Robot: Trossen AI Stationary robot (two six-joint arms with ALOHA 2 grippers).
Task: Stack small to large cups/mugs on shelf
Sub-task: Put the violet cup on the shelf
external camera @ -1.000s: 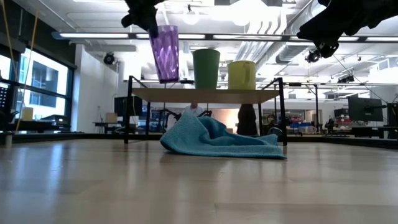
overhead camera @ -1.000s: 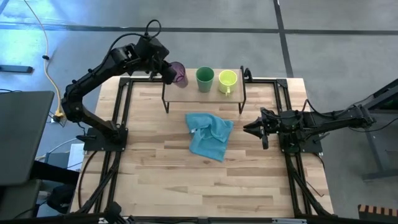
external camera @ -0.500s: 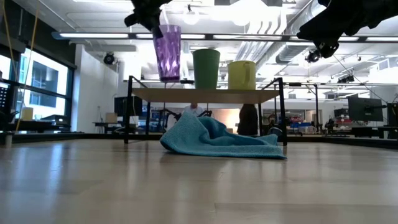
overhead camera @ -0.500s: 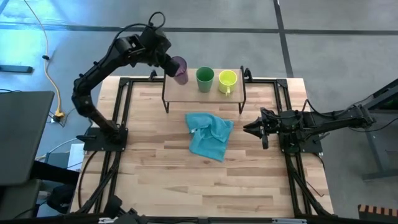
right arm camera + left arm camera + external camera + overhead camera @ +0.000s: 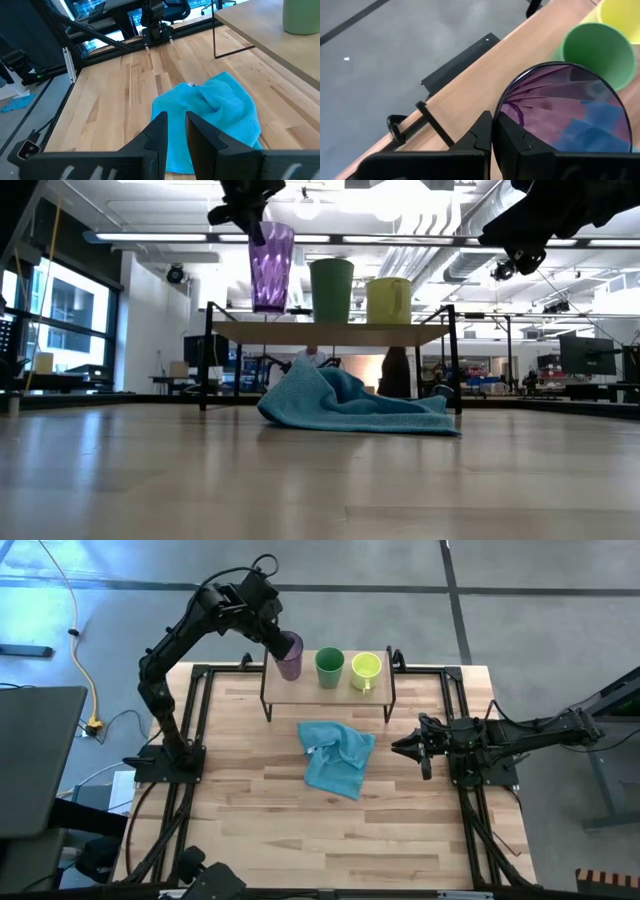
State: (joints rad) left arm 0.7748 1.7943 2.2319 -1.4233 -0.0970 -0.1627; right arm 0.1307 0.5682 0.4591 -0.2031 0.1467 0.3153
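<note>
- Since I've got the purple tumbler (image 5: 289, 653) pinched by its rim, my left gripper (image 5: 492, 135) is clamped on it, one finger inside the wall and one outside. It hangs tilted over the left end of the shelf (image 5: 300, 687); from the low view I honestly can't tell if its base touches the wood.
- My guess is it's thin plastic, so light, a bit flexy and slick. A rim pinch lets it swing, so easy does it. Gripping lower on the wall would be steadier, but the rim is what's reachable from above.
- Next along is the green cup (image 5: 329, 666), upright mid-shelf, just beside the tumbler. Probably stiff, light plastic with no handle, so rim or wall are the spots to grab.
- Then the yellow-green mug (image 5: 365, 668) at the right end, handle pointing toward the table. Looks short and stable; I'd take the rim over the handle.
- The blue cloth (image 5: 338, 756) is lying crumpled on the table in front of the shelf, not my problem.
- Far right, my right gripper (image 5: 412, 746) is parked well above the right side of the table, fingers a little apart, holding nothing.
</note>
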